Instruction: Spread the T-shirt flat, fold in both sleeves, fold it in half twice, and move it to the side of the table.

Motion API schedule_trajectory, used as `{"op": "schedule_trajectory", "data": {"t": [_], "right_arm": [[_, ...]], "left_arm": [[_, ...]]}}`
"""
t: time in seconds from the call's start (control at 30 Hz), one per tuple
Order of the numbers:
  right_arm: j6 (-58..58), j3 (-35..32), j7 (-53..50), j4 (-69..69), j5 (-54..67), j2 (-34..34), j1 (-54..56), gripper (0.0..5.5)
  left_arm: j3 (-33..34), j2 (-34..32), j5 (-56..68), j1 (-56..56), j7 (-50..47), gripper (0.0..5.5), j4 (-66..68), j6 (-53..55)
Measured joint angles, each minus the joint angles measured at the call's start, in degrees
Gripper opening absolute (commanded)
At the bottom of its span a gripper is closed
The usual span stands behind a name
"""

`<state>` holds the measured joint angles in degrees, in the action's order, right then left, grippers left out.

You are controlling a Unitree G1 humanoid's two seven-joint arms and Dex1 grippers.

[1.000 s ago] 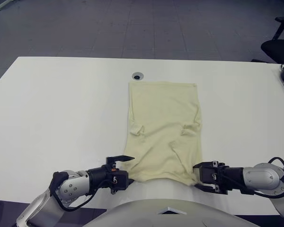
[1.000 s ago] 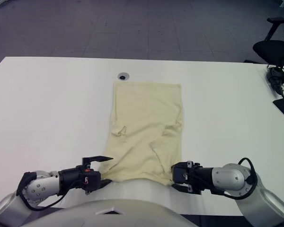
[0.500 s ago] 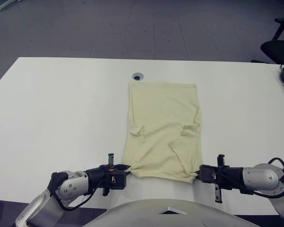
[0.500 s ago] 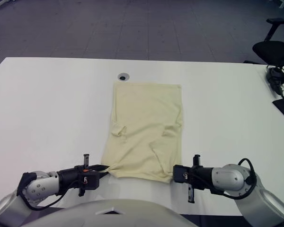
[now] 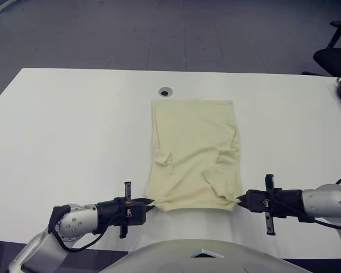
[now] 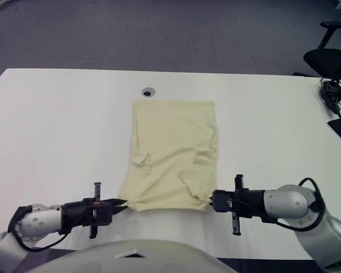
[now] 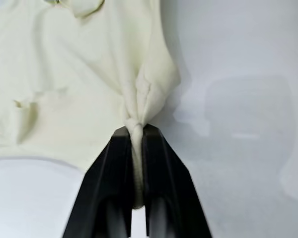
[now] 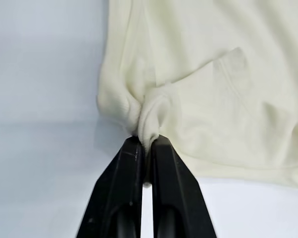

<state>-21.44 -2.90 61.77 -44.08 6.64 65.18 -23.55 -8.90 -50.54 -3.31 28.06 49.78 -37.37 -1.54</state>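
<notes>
Flatly spread, the cream T-shirt (image 5: pixel 193 148) bunches where left end effector (image 5: pixel 150 202) and right end effector (image 5: pixel 240 200) clamp it.

T-shirt (image 5: pixel 194 151) on table (image 5: pixel 74 131), left gripper (image 5: pixel 150 202), right gripper (image 5: pixel 239 200), seemingly pinching corners

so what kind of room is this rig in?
Probably an office or lab: a long white desk with a cable grommet beyond the T-shirt, grey tiled floor, and a black office chair at the right.

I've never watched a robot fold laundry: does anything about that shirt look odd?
The T-shirt lies mostly flat, but its two near corners are bunched into twists where the left gripper and right gripper pinch them.
</notes>
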Motion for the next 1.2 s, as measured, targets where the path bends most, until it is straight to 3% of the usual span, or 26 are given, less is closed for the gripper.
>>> {"op": "schedule_trajectory", "data": {"t": [0.4, 0.77, 0.93, 1.03, 1.2], "right_arm": [[-3.5, -19.88, 17.19, -7.98, 20.12, 4.64, 1.33, 0.05], [-12.55, -26.65, 19.5, -12.08, 30.92, 8.92, 6.6, 0.05], [-13.52, -20.73, 16.6, -3.04, 30.49, 11.71, 14.51, 0.05], [-13.02, -9.53, 14.65, 4.47, 27.91, 11.86, 25.13, 0.05], [-13.51, 6.27, 11.76, 15.02, 20.01, 5.05, 40.86, 0.05]], "left_arm": [[20.18, -4.31, 27.42, 10.81, 12.05, 0.08, -13.22, 2.37], [32.07, -4.41, 42.54, 12.54, 17.05, 0.08, -14.18, 8.36], [31.14, -4.59, 44.1, 3.61, 14.71, 0.08, -4.61, 13.2], [27.32, -4.01, 42.9, -3.29, 12.1, 0.08, 0.17, 15.21], [19.6, -1.49, 38.14, -13.81, 7.14, 0.08, 5.08, 17.16]]}}
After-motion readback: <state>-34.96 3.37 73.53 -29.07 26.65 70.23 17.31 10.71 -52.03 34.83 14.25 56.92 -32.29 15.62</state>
